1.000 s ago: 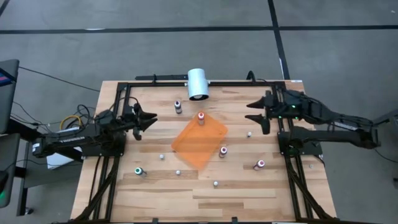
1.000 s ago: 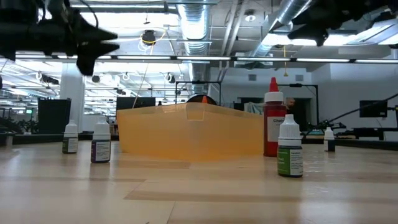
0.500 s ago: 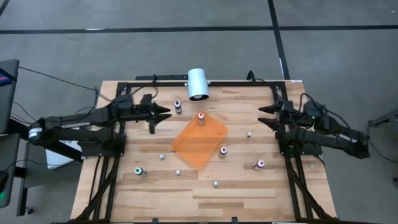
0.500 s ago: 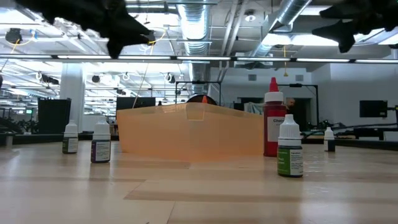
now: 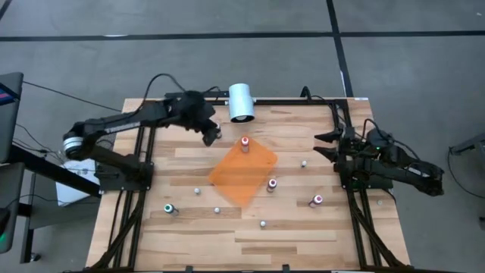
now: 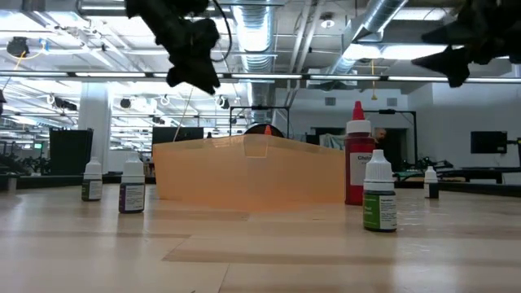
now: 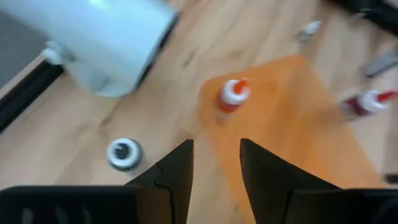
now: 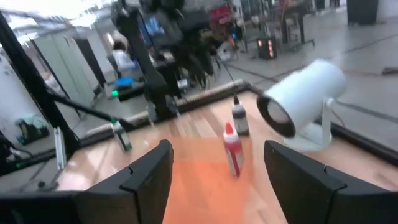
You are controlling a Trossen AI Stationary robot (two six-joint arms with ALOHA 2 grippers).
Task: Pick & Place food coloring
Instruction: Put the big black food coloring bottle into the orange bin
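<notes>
Several tiny food coloring bottles stand upright on the wooden table. A red-topped one [image 5: 245, 142] stands on the far corner of the orange sheet [image 5: 242, 173]; a dark-topped one [image 7: 124, 154] stands just left of it. A purple-topped one [image 5: 271, 183], a pink-topped one [image 5: 317, 200] and a green-topped one [image 5: 169, 208] stand nearer. My left gripper [image 5: 211, 138] hangs open above the table, between the dark-topped and red-topped bottles, slanting down with nothing between its fingers [image 7: 174, 174]. My right gripper [image 5: 324, 145] waits open at the right edge, pointing level.
A white cylindrical camera [image 5: 241, 102] stands at the far edge, close behind my left gripper. Small white-capped bottles stand scattered on the wood. Black frame rails [image 5: 144, 189] run along both sides and the far edge.
My left gripper has swung from the table's left edge toward the far middle, sinking a little and tipping downward, ending over the dark-topped bottle and the sheet's far corner. My right gripper has drawn back toward the right edge and sunk a little. No bottle has moved.
</notes>
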